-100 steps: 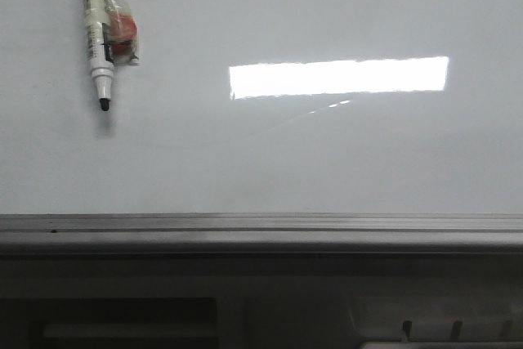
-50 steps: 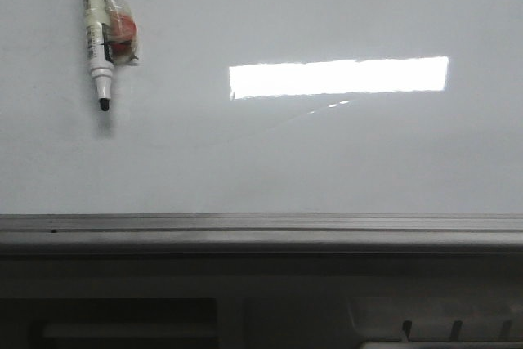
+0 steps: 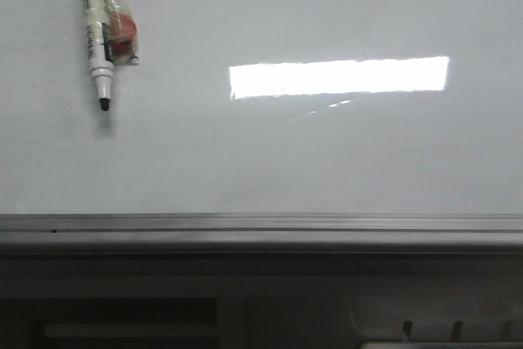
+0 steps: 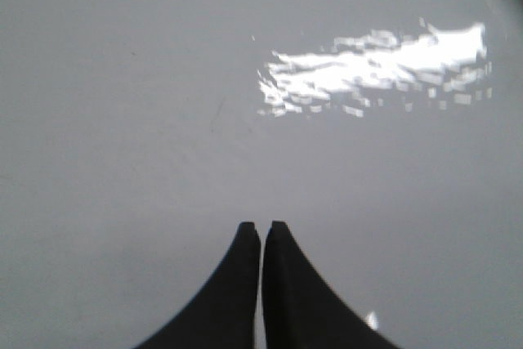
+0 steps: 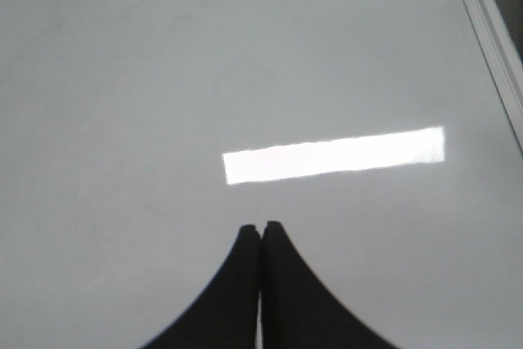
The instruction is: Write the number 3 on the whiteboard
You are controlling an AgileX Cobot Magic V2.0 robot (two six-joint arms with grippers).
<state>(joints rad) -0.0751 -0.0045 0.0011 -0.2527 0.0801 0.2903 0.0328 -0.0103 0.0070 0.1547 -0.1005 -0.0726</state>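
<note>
The large glossy pale grey-white whiteboard (image 3: 327, 153) fills most of the front view, with a grey metal rail (image 3: 261, 230) running along its lower edge. A bright rectangular light reflection (image 3: 338, 77) sits on the board, and it serves as the landmark here. No drawn 3 can be made out on the board in any view; only faint thin streaks show just below the reflection.

Well to the left of the reflection, and reaching a little higher than it, a white marker pen with a black tip (image 3: 98, 38) lies on the board, tip pointing toward the rail. A small red round object wrapped in clear tape (image 3: 122, 34) is fixed to the pen's side nearest the reflection.

Neither arm shows in the front view. In the left wrist view, the left gripper (image 4: 261, 228) has its black fingers almost together — only a hairline slit between them — and holds nothing; the grey surface before it carries a broken, speckled glare (image 4: 376, 67). In the right wrist view, the right gripper (image 5: 261, 228) has its fingers pressed together and empty, pointing at the board just under the reflection (image 5: 335, 155), with a metal frame edge (image 5: 490, 38) at one side. Nothing lies between either gripper and the board.
</note>
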